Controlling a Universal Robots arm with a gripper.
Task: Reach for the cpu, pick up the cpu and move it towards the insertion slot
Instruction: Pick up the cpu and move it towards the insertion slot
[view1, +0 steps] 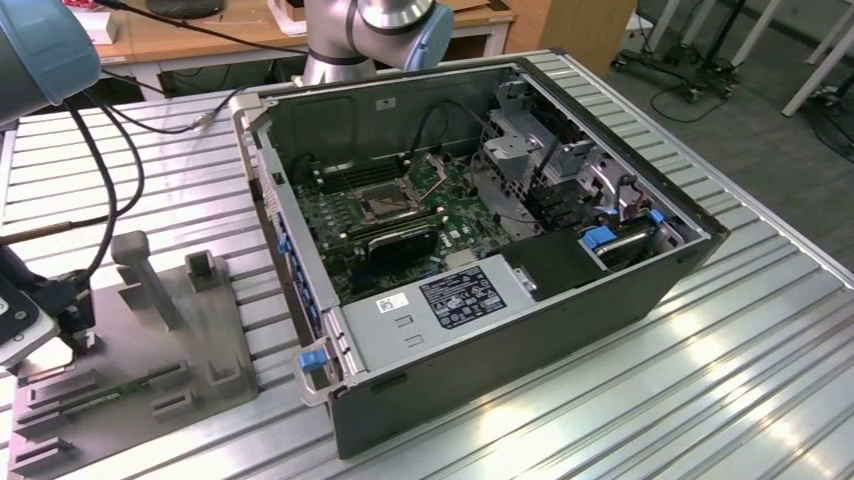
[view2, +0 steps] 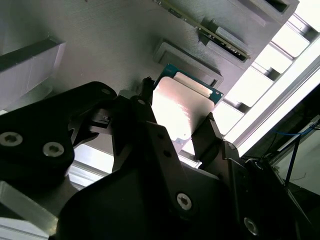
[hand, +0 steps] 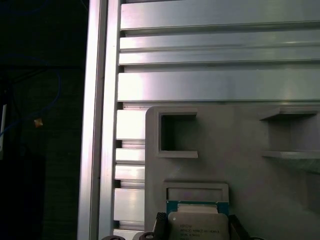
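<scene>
The cpu (view2: 182, 107) is a small square chip with a pale metal face and a teal rim. My gripper (view2: 177, 120) is shut on it, one black finger (view2: 142, 102) on one edge and the other finger on the opposite edge. The first wrist view has the cpu (hand: 195, 226) between the fingertips (hand: 160, 222), just off the grey tray's small square recess (hand: 196, 192). The insertion slot (view1: 378, 205) is a square socket with a metal frame on the green board inside the open computer case, far to the exterior view's right of my arm's wrist end (view1: 24, 315).
The grey plastic tray (view1: 160, 330) lies on the ribbed metal table at the exterior view's left, with upright posts and a long green circuit strip (view1: 114, 390). The open computer case (view1: 534, 300) has tall walls around the board. Black cables (view1: 107, 190) hang near my arm.
</scene>
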